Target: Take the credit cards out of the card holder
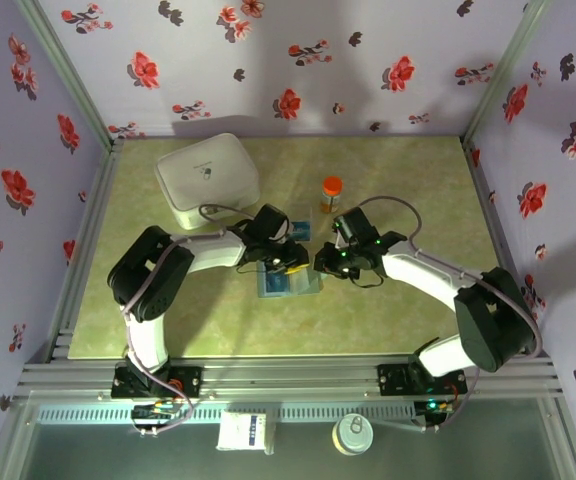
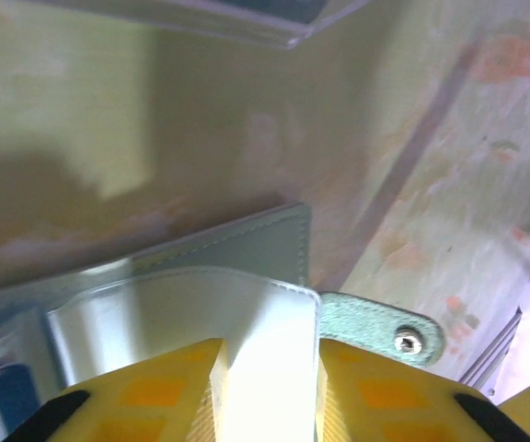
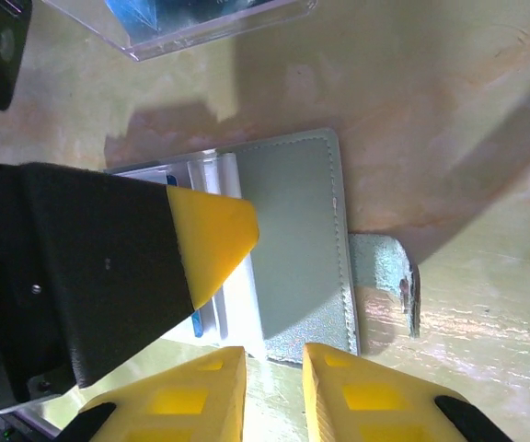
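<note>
Both arms meet mid-bench [image 1: 418,170] over the one card holder [image 1: 290,285], which lies flat, just near the single clear box [image 3: 247,23]. On the right wrist camera its grey-blue panel runs long axis top to bottom, and its one snap tab [image 3: 389,285] pokes right. One blue credit card [image 3: 196,324] edge peeks from the pockets. The left fingers [image 2: 155,396] are a slim gap apart, straddling the pale sleeve [image 2: 182,304]. The right fingers [image 3: 366,396] are narrowly parted at the holder's edge. Whether either pair actually grips, I can't tell.

Yellow-green mottled table [image 1: 388,300] carried a white lidded case [image 1: 208,178] back L, an upright orange-capped bottle [image 1: 331,194] mid-back, a clear plastic box [image 3: 201,23] nr centre, and a grey-blue card holder [image 3: 297,239] just in front.
</note>
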You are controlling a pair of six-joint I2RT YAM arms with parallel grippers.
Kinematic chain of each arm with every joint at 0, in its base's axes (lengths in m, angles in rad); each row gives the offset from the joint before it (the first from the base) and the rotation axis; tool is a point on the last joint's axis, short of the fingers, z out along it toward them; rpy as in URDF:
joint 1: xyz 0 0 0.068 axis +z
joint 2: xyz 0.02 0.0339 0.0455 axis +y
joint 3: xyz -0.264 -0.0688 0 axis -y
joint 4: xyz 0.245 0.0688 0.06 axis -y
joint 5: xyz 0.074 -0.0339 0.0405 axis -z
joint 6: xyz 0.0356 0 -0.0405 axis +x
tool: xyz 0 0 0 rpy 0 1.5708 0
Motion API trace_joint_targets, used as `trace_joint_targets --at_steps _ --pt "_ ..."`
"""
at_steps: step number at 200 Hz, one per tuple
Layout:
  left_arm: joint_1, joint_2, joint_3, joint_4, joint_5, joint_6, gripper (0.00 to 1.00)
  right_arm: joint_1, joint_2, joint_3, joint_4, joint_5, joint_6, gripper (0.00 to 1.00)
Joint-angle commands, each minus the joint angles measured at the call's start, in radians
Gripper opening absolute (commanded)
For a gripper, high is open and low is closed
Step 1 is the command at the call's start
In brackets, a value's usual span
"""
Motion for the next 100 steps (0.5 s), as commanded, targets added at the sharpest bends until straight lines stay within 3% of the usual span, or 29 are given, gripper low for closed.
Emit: trace_joint_targets --at_steps 1,43,100 --pt "-0.007 0.010 0.059 -0.043 0.023 0.023 0.32 -0.008 -0.030 -0.005 -0.031 0.023 -0.017 0.25" --pt "0.003 -0.010 0.063 -0.074 0.013 0.047 0.33 -0.007 -0.007 0.011 -0.010 -0.008 -0.009 0.26" --pt "0.049 -0.114 -0.070 -0.063 -0.018 0.049 0.28 0.036 0.121 0.089 0.033 -0.060 0.001 0.26"
